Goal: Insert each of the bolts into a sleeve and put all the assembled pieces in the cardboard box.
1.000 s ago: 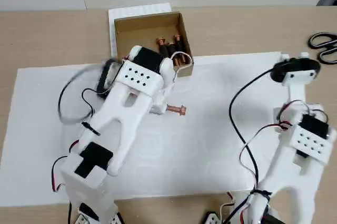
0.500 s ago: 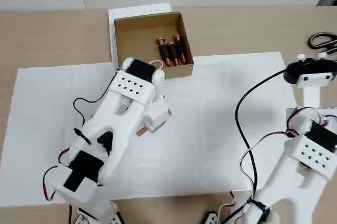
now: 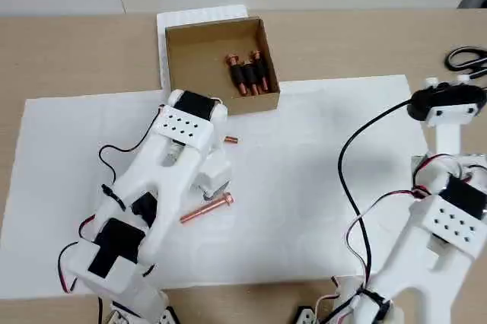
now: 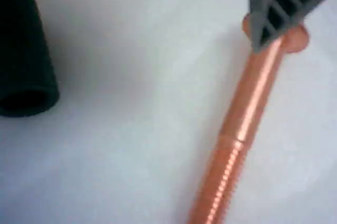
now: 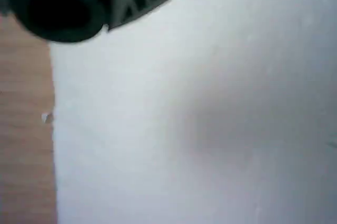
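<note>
Left hand: the white left hand (image 3: 216,182) hung over the white paper sheet (image 3: 319,187), down and to the left of the open brown cardboard box (image 3: 215,26). It was released and gripped nothing, with one grey ribbed finger tip (image 4: 276,8) just at the bolt's head.
Loose bolt: a long copper-coloured threaded bolt (image 3: 207,208) lay flat on the sheet, farther from the box than the hand. Lying free like that, it would likely need a fresh grip before it could go into a sleeve.
Loose sleeve: a short black tube-shaped sleeve (image 4: 23,50) lay on its side near the bolt but apart from it, its mouth unblocked. The two looked set together for the next insertion.
Copper stub: a short copper end (image 3: 230,140) poked out beside the left arm, between the hand and the box. What it belonged to could not be told.
Box contents: three copper bolts in black sleeves (image 3: 248,73) lay side by side against the box's right wall, so that share of the job looked done.
Right hand: the right hand (image 3: 441,103) stood well to the right of the box, at the sheet's edge by the bare wooden table (image 3: 76,42). A black round-mouthed tube (image 5: 55,11) sat close against it, perhaps a sleeve for a later bolt. Whether the hand was clenched on it could not be told.
</note>
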{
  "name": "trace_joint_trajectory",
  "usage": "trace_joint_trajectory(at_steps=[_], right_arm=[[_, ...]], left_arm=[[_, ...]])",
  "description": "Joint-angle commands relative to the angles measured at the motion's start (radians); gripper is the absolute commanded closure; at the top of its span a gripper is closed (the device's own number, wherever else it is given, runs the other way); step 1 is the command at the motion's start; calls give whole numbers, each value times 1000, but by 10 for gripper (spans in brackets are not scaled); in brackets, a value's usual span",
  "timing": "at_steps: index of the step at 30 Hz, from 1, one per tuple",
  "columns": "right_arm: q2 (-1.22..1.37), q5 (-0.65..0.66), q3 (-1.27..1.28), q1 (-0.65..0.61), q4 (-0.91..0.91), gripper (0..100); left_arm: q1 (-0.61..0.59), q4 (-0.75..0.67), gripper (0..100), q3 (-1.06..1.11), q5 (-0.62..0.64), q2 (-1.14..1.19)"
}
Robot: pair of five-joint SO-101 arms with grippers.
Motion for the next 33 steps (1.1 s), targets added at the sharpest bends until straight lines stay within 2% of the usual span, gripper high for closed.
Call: trace_joint_trajectory(at_steps=[1, 3, 13, 15, 20, 23, 27, 30, 33], right_arm=[[-36, 5, -25, -4, -5, 995], [-35, 3, -25, -5, -5, 995], [-35, 2, -23, -21, 1, 995], [-35, -2, -23, -21, 2, 995], [-35, -26, -23, -22, 27, 995], [-36, -31, -17, -39, 38, 995], [-44, -48, -2, -64, 31, 995], [-44, -49, -2, -84, 30, 995], [-45, -46, -2, -105, 18, 995]], left_arm=[[0, 20, 628, -24, -114, -51], [2, 17, 628, -51, -319, -51], [31, 17, 628, -186, -1616, -51], [29, 17, 628, -191, -1823, -51], [37, 18, 628, -185, -2133, -43], [75, 15, 628, -170, -2191, -40], [60, 2, 626, -151, -2231, -32], [-11, -3, 626, -156, -2464, 3], [-3, 12, 626, -157, -2699, 25]])
